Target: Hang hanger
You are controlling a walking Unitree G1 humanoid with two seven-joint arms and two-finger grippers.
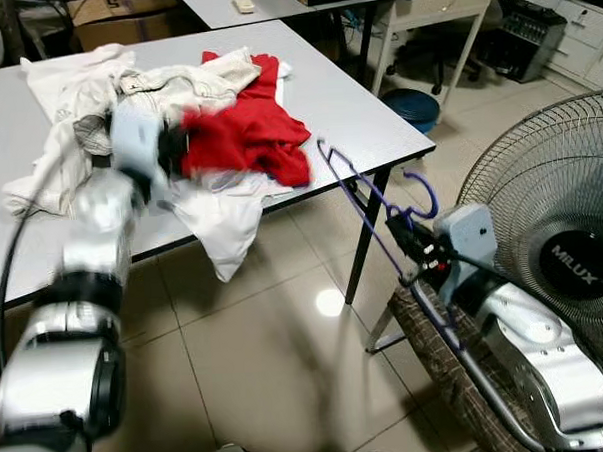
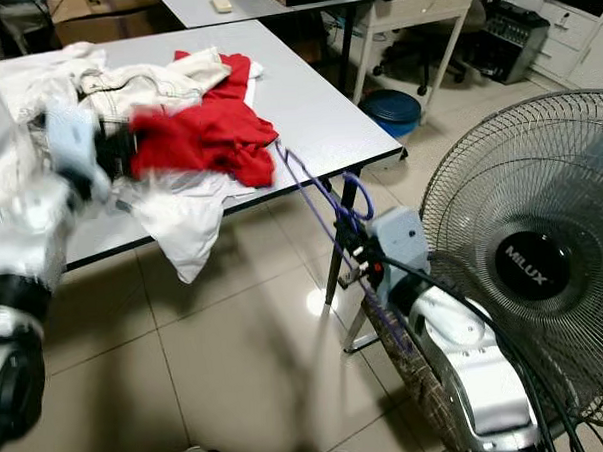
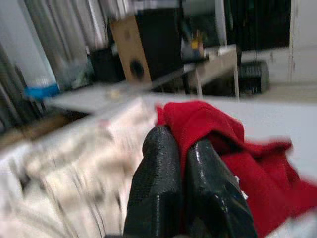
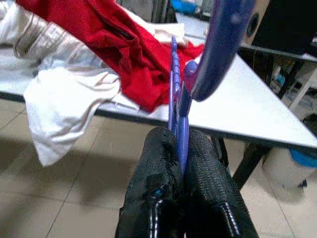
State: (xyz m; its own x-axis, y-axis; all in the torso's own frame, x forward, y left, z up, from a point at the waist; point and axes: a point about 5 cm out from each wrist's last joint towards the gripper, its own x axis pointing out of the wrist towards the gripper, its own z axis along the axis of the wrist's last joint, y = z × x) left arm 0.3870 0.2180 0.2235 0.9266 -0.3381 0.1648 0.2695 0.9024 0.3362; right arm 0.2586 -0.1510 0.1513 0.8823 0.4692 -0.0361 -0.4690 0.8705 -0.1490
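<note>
A purple plastic hanger [image 4: 218, 44] is clamped between the fingers of my right gripper [image 1: 404, 237], which is shut on it beside the table's near right corner. The hanger slants up toward the table edge, and its hook [image 1: 429, 194] curls to the right. On the table a red garment [image 1: 247, 133] lies on a heap of white clothes [image 1: 76, 106]. My left gripper [image 3: 182, 146] is shut on a fold of the red garment. In the left eye view the left gripper [image 1: 176, 149] is blurred at the garment's left side.
The grey table [image 1: 367, 113] ends just left of my right arm, with white cloth hanging over its front edge. A large MILUX fan [image 1: 573, 254] stands close on the right. A chair with a patterned seat sits under my right arm. A blue bin [image 1: 411, 106] is behind the table.
</note>
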